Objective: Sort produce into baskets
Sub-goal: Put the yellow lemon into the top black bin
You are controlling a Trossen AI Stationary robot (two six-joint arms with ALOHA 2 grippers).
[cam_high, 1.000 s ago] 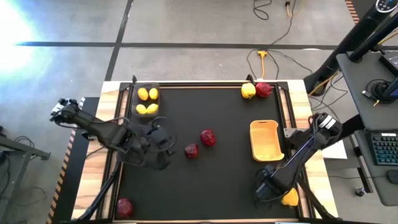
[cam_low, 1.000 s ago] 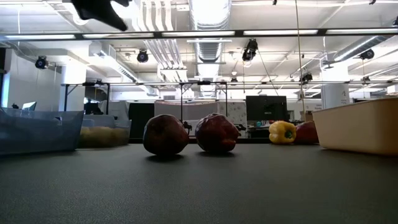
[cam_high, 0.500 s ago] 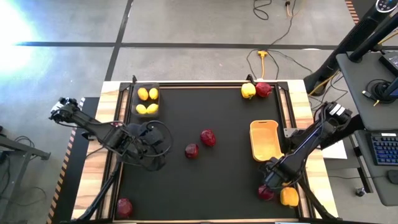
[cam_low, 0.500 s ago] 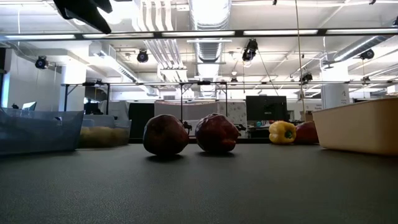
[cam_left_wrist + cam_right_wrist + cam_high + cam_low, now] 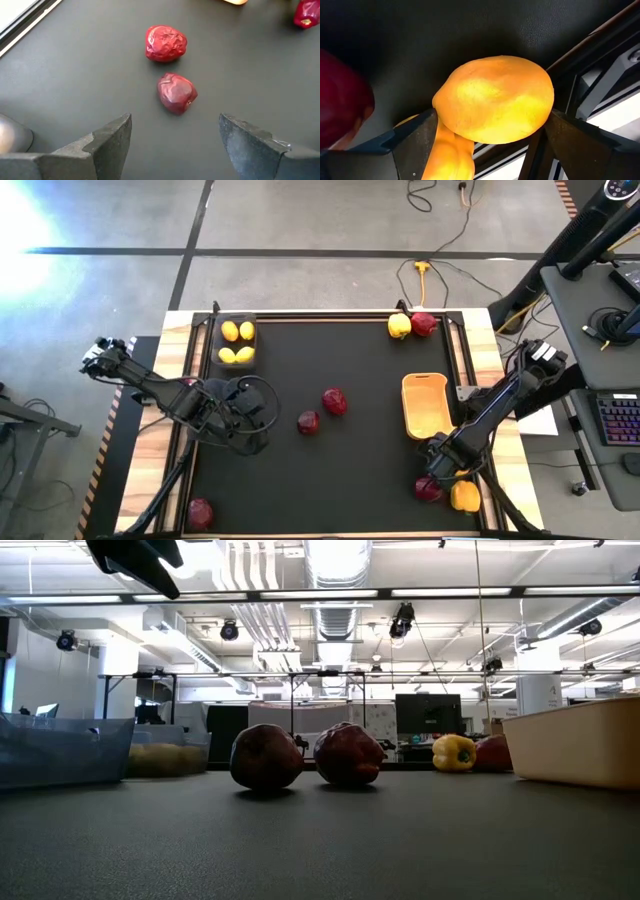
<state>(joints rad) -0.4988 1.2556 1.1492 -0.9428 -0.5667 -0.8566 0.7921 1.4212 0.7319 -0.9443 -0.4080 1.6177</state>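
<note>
The right gripper (image 5: pixel 487 135) hangs at the bench's near right corner, jaws spread wide around an orange-yellow fruit (image 5: pixel 495 97), holding it clamped. The left gripper (image 5: pixel 175 137) hovers with jaws open and empty, facing two dark red fruits (image 5: pixel 176 93) mid-bench.

Red produce (image 5: pixel 334 401) mid-mat — orange-tan basket (image 5: pixel 426 407) empty
</note>
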